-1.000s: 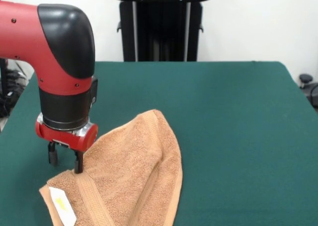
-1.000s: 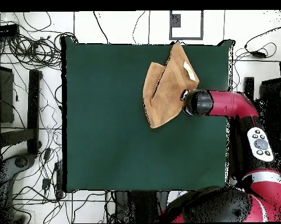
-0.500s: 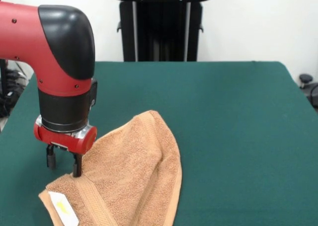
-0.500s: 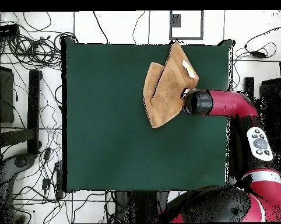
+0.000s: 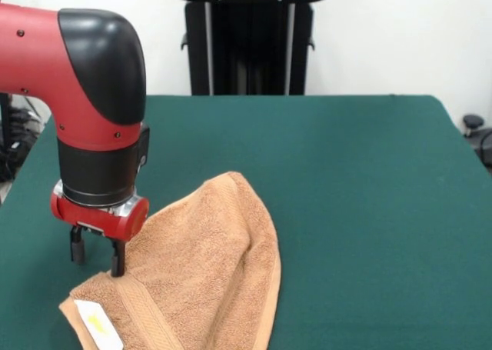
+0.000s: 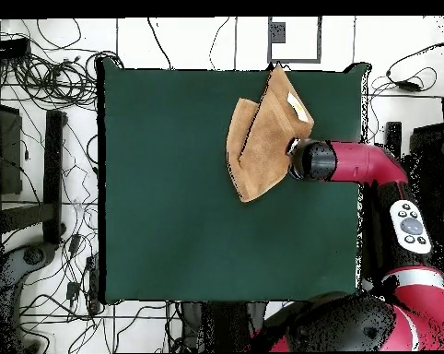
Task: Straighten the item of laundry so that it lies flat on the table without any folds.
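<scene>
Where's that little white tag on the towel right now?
In the front view the tag sits at the towel's lower-left corner, near the picture's bottom edge, just below the gripper.

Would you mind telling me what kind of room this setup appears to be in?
Probably a robotics lab: a red robot arm works at a green-covered table, and loose cables lie across the tiled floor.

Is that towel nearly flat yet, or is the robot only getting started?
Nothing looks done yet: the towel is bunched and folded over itself near the table edge. In hand: the gripper, fingers apart, sits at the towel's edge, one finger touching the cloth; no grip shows. Left to do: grasp an edge or corner, pull the fold open, and spread the towel flat.
</scene>
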